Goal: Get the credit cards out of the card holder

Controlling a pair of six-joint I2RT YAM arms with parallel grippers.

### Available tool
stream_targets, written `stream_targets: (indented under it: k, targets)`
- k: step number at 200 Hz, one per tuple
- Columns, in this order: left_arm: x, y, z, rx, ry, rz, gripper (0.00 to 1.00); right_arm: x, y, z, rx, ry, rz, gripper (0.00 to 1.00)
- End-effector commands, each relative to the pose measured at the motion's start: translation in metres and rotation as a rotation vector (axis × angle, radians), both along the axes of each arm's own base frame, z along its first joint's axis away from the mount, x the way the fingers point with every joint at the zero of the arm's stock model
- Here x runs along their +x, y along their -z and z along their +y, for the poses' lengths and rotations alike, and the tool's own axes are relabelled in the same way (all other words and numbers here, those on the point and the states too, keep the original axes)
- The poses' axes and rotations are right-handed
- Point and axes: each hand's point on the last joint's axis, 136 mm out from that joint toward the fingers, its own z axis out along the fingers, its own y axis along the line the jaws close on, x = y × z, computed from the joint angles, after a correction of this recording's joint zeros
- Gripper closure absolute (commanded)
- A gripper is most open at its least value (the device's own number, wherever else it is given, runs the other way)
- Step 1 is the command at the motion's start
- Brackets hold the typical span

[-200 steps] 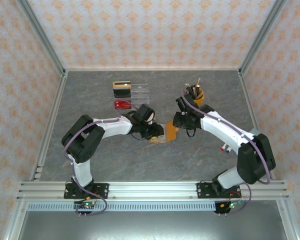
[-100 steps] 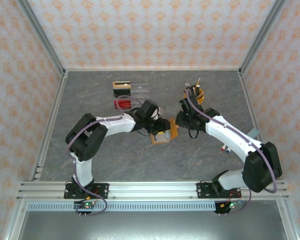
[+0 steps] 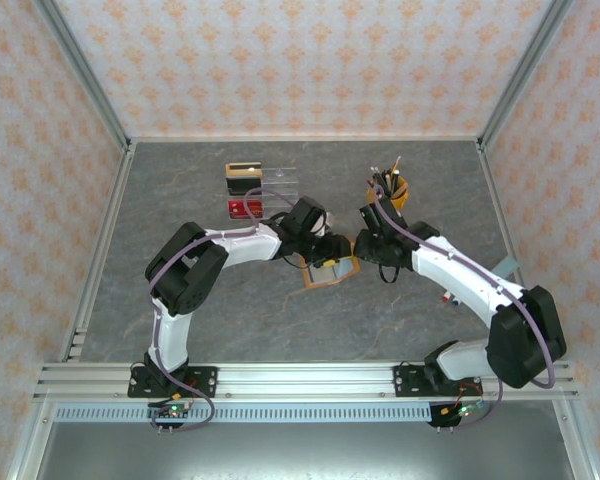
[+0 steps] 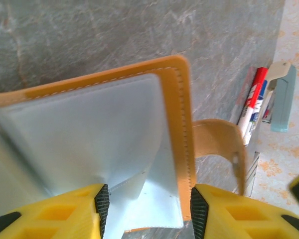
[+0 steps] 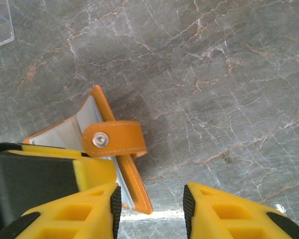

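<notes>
Cut-off card holder sits inside left end effector, clamping unclear; right end effector apart.

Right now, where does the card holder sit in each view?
Top external: card holder mid-table, between the two arms' tips.
Left wrist: close up, across left and centre.
Right wrist: lower left, one panel tilted up.
Shared landmark: its orange strap, in both wrist views.
</notes>
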Motion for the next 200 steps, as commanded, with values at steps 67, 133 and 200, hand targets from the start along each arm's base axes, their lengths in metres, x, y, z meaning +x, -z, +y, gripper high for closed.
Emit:
stream_targets:
  k: [67, 133, 200]
  targets:
    - [0.017, -0.029, -0.019, -0.048, 0.012, -0.086, 0.57, -0.003, 0.0, -0.006, 0.009, 0.029, -0.032, 0.66]
    - [0.028, -0.014, -0.024, -0.031, -0.009, -0.064, 0.67, -0.004, 0.012, 0.011, 0.075, -0.019, 0.002, 0.81]
    - [0.03, 0.005, -0.024, -0.004, -0.031, -0.024, 0.72, -0.001, 0.042, 0.034, 0.14, -0.06, 0.091, 0.89]
